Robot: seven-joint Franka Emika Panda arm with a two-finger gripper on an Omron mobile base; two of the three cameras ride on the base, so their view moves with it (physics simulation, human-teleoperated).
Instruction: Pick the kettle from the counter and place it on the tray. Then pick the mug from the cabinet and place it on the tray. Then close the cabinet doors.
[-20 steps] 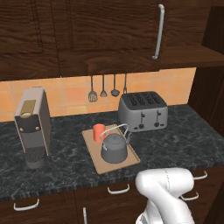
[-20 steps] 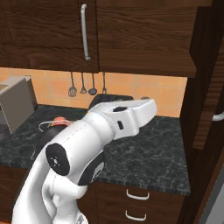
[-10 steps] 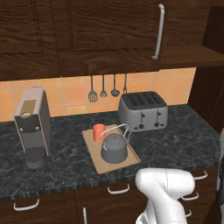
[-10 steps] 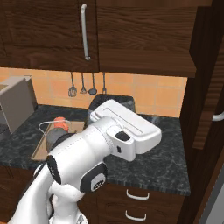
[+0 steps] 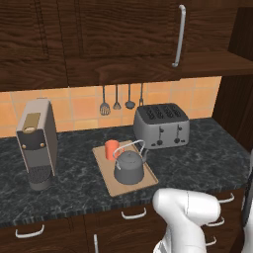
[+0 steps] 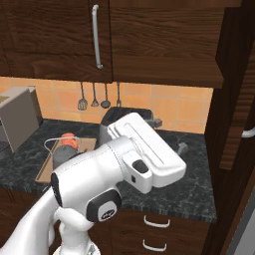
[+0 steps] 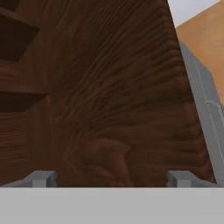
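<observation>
On the left of the counter (image 5: 74, 188) a tall grey coffee machine (image 5: 35, 143) is standing. Beside it the tray (image 5: 106, 170) is being occupied by both the mug (image 5: 112, 148), at its far end, and the kettle (image 5: 129, 168), nearer the front edge and just beside the mug. To their right the toaster (image 5: 161, 125) is sitting against the tiled wall. Above, one of the cabinet doors (image 5: 126, 34) is appearing flush with its frame, its bar handle (image 5: 179, 35) running vertically.

Farther right, in the hand view, the gripper (image 7: 111, 180) is being held with its fingertips (image 7: 41, 178) spread wide and nothing is being gripped between them. A broad dark wood panel (image 7: 113, 96) is being faced head-on, close in front of the gripper, with shelf edges (image 7: 17, 92) showing to its left (whether this panel is an open door cannot be told).

The placing steps are judged done; any door-closing push would be turning on that panel's upright long axis lying straight ahead of the gripper.
</observation>
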